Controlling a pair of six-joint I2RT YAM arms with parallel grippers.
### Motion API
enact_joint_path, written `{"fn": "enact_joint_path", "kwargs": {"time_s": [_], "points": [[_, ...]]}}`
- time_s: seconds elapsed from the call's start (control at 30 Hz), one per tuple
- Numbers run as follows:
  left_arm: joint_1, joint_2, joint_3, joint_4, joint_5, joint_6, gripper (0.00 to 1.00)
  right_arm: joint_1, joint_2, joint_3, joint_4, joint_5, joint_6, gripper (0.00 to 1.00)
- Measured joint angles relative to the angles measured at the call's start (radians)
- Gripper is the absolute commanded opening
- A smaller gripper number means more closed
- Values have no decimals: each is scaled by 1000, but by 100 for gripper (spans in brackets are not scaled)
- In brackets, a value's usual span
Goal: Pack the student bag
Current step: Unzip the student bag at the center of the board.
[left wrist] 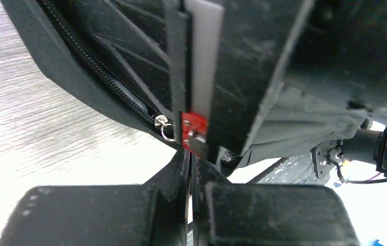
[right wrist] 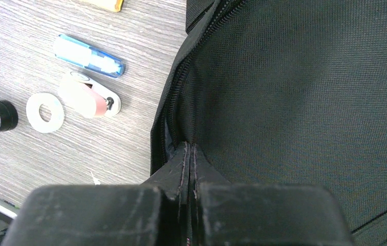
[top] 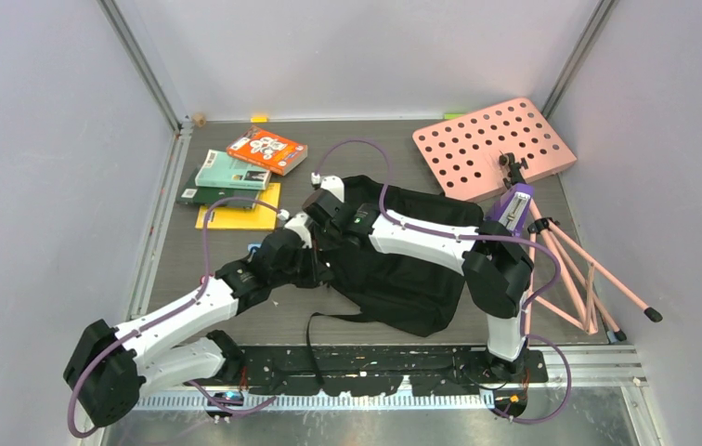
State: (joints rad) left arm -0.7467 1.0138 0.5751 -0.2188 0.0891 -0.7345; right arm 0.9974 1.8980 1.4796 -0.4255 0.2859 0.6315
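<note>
Found student bag [top: 403, 269] flat on tabletop [top: 171, 251]. Noted left end effector [left wrist: 190, 154] pinched tight on its left edge, right end effector [right wrist: 189, 148] pinched on its zip edge. Logged pink board [top: 491, 149] just beyond its far right corner.

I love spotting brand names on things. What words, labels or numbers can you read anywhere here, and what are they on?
No text here can be quoted as it reads.
On the orange book: cover print, too small to read.
On the teal book: cover print, too small to read.
On the red tag of the student bag: blurred, no letters legible.
</note>
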Motion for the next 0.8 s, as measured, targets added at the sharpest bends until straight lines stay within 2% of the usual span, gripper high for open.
{"fn": "enact_joint_path", "kwargs": {"time_s": [0.53,0.8], "points": [[-232,-7,-57,72,-162,-151,0,-10,0,18,-18,-3,-3,0],[-283,35,-58,129,-218,-174,0,-17,0,16,-17,-10,-28,1]]}}
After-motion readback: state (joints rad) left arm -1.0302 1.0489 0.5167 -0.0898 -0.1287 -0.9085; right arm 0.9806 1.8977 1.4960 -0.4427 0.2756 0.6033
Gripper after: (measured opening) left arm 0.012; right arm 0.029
